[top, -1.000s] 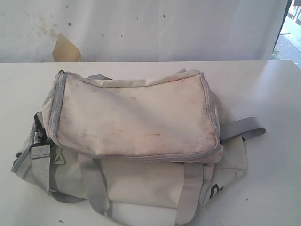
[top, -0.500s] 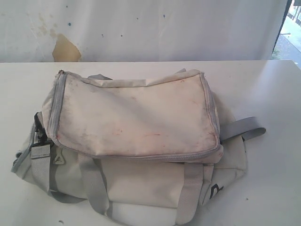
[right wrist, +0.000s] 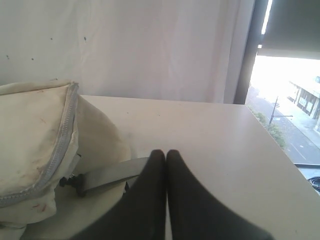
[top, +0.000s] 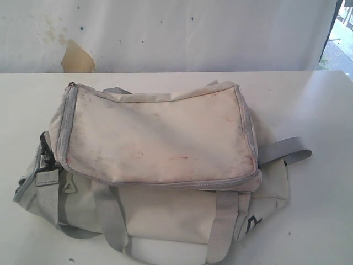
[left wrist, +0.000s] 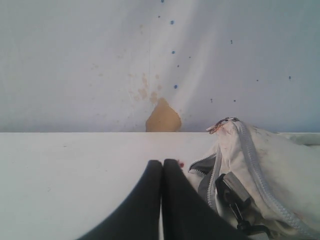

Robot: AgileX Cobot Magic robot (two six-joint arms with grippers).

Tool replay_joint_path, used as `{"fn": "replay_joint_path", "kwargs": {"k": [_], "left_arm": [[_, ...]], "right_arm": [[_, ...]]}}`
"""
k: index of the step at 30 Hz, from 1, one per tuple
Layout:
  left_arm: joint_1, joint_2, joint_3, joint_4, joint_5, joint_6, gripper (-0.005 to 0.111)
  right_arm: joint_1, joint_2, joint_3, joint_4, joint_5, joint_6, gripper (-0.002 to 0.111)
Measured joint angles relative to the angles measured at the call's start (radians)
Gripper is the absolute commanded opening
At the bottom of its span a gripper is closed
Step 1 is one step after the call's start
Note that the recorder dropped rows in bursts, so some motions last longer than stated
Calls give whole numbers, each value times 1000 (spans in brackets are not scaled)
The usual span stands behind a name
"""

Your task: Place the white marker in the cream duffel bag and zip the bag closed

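The left gripper (left wrist: 161,164) and right gripper (right wrist: 166,154), both closed and empty beside the cream duffel bag (top: 160,138), should avoid snagging its straps (top: 284,150).

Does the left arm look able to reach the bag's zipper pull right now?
Probably yes. The left end effector sits shut beside the bag, with nothing between it and the zipper pull at the bag's corner; it would have to open first.
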Motion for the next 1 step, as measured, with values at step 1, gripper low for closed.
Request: {"fn": "replay_joint_path", "kwargs": {"k": [1], "left_arm": [[0,0,0,0,0,0,0]], "right_arm": [[0,0,0,0,0,0,0]]}}
